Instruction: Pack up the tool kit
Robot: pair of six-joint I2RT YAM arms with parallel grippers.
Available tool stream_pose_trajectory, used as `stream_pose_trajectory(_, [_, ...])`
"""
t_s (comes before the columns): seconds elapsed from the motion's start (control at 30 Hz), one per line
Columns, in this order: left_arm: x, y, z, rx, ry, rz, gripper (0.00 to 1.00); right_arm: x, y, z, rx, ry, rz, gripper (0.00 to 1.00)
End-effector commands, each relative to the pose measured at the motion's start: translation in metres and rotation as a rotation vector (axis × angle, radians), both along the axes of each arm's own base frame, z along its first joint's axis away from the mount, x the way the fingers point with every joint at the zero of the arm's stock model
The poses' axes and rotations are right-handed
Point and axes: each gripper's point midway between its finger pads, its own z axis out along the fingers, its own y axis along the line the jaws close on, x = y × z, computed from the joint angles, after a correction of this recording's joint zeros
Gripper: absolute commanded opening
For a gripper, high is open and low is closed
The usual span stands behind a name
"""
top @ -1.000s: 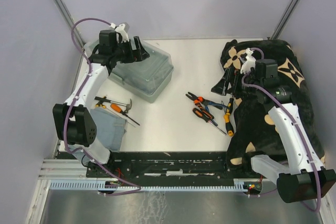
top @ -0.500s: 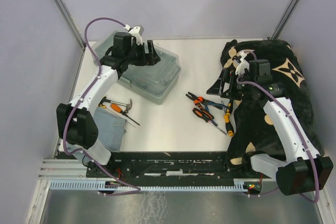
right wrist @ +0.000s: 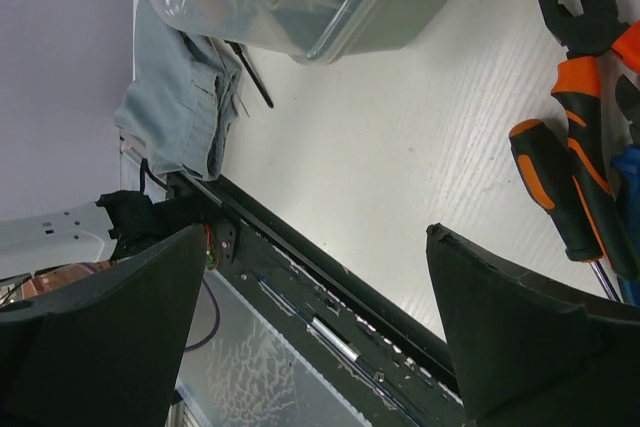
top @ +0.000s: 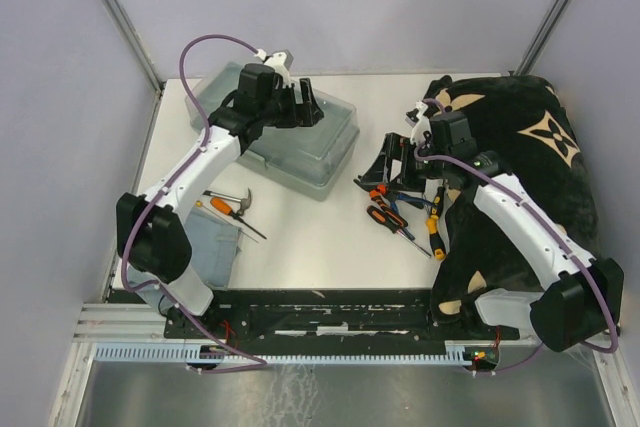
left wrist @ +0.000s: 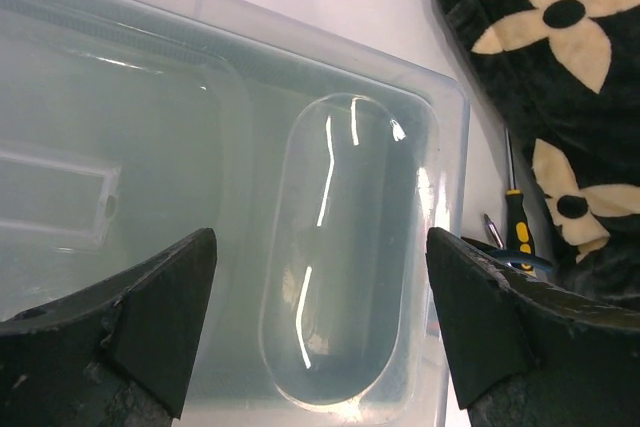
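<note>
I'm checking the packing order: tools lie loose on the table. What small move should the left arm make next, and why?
Probably lower the open left gripper to the edge of the translucent lid of the pale grey-green toolbox and start lifting it: the lid looks shut, while the orange-and-black pliers and screwdrivers lie outside it.

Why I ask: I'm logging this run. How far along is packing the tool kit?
Done: nothing packed that I can see; the toolbox looks closed. In hand: the left gripper is open over its lid, and the right gripper is open beside the pliers. Left: opening the box, then loading the pliers, the screwdrivers and the hammer, all lying on the table.
</note>
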Motion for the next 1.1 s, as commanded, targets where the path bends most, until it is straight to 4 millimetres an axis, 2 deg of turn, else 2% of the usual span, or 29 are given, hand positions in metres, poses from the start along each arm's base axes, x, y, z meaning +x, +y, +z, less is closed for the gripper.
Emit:
stream_pose_trajectory(0.0, [-0.014, -0.006, 0.005, 0.002, 0.055, 0.012, 0.92, 0.022, 0.013, 0.035, 0.043, -0.123, -0.068, 0.99])
stream_pose_trajectory(0.07, [-0.014, 0.002, 0.027, 0.02, 0.001, 0.019, 0.94, 0.023, 0.013, 0.036, 0.047, -0.13, -0.086, 0.99])
stream_pose_trajectory(0.2, [-0.009, 0.026, 0.085, 0.032, -0.137, 0.067, 0.99, 0.022, 0.012, 0.037, 0.052, -0.124, -0.114, 0.99])
stream_pose_trajectory(0.27, [0.0, 0.048, 0.105, 0.039, -0.184, 0.117, 0.99, 0.023, 0.012, 0.037, 0.056, -0.122, -0.128, 0.99])
stream_pose_trajectory(0.33, [0.013, 0.08, 0.115, 0.037, -0.201, 0.191, 0.99, 0.024, 0.015, 0.037, 0.067, -0.116, -0.137, 0.99])
stream_pose_trajectory(0.4, [0.027, 0.117, 0.113, 0.03, -0.194, 0.274, 0.99, 0.026, 0.018, 0.036, 0.08, -0.109, -0.146, 0.99])
stream_pose_trajectory(0.53, [0.05, 0.189, 0.091, 0.032, -0.143, 0.427, 0.99, 0.032, 0.026, 0.035, 0.111, -0.089, -0.167, 0.99])
stream_pose_trajectory(0.63, [0.064, 0.223, 0.077, 0.048, -0.136, 0.519, 0.99, 0.036, 0.034, 0.037, 0.136, -0.087, -0.159, 0.99])
stream_pose_trajectory(0.9, [0.097, 0.264, 0.071, 0.104, -0.189, 0.633, 0.99, 0.045, 0.047, 0.03, 0.131, -0.065, -0.147, 0.99])
stream_pose_trajectory(0.97, [0.105, 0.266, 0.06, 0.112, -0.163, 0.615, 0.99, 0.047, 0.048, 0.027, 0.13, -0.058, -0.153, 0.99])
stream_pose_trajectory(1.07, [0.112, 0.268, 0.03, 0.132, -0.09, 0.596, 0.99, 0.053, 0.054, 0.026, 0.144, -0.054, -0.155, 0.99])
